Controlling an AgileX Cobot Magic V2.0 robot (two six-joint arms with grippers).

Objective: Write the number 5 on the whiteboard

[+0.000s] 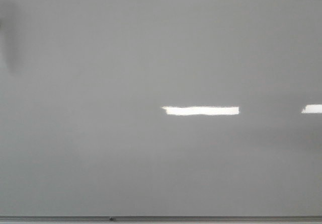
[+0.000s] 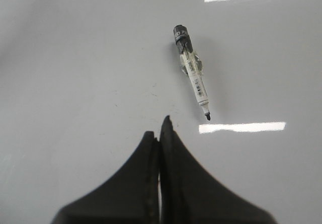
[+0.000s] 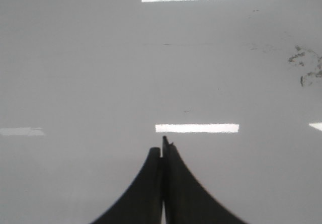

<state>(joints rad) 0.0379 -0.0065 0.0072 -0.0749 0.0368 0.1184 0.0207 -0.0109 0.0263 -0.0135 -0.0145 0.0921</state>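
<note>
The whiteboard (image 1: 151, 58) fills the front view as a glossy pale grey surface with a thin metal edge strip (image 1: 161, 218) along its lower side. No number 5 shows on it in any view. Neither gripper appears in the front view. In the left wrist view my left gripper (image 2: 158, 128) is shut with nothing in it, in front of the upright whiteboard (image 2: 75, 73). An uncapped marker (image 2: 193, 73) is fixed to the board just beyond it, black tip toward the gripper. My right gripper (image 3: 163, 146) is shut and empty in front of the whiteboard (image 3: 75, 83).
Bright rectangular light reflections (image 1: 201, 110) lie on the board. Faint dark smudges (image 3: 306, 65) mark the board in the right wrist view. A dim shadow (image 1: 12, 38) falls at the front view's left edge.
</note>
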